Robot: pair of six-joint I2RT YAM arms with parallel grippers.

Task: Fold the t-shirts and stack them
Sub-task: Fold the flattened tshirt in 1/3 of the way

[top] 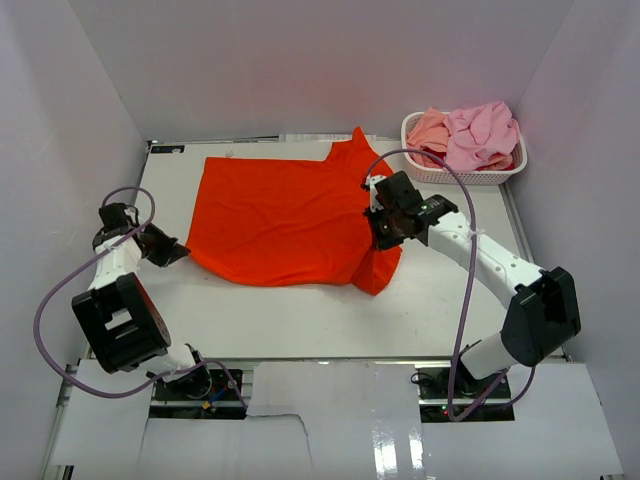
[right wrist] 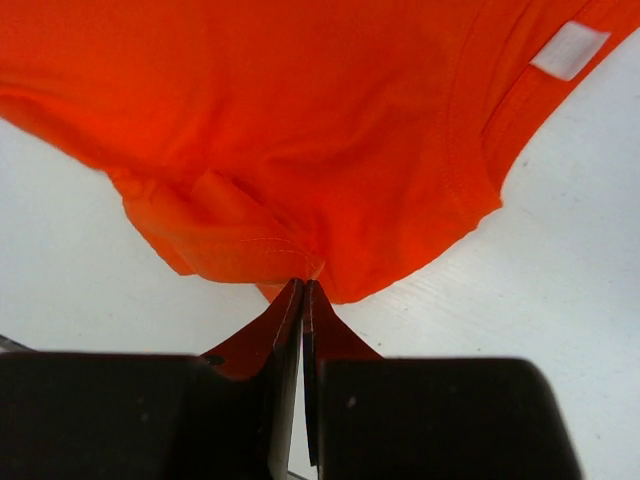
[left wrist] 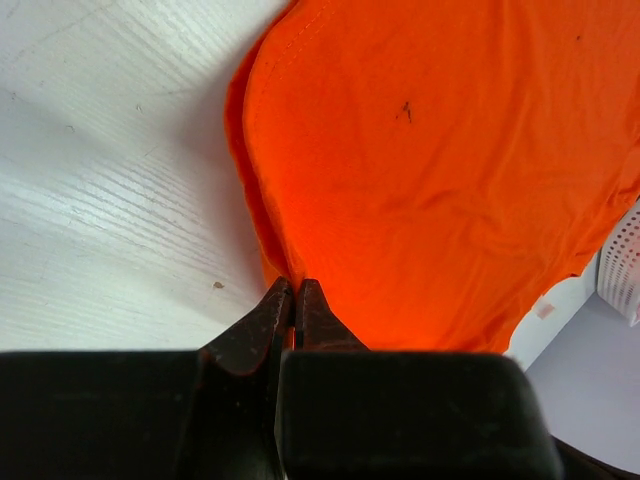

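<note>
Orange-red t-shirt (top: 270, 215) edge lies partly hidden beneath right gripper (top: 382, 235).

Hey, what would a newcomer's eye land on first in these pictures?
A bright orange-red t-shirt lies spread in the middle of the white table, with the left pincer and right pincer shut on its opposite edges. At the far right corner, a white basket holds crumpled pink shirts.

Bright, even light; soft shadows; t-shirt (top: 280, 220) glows oversaturated orange.

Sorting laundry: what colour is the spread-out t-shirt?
The cloth t-shirt is bright orange-red; top external view.
</note>
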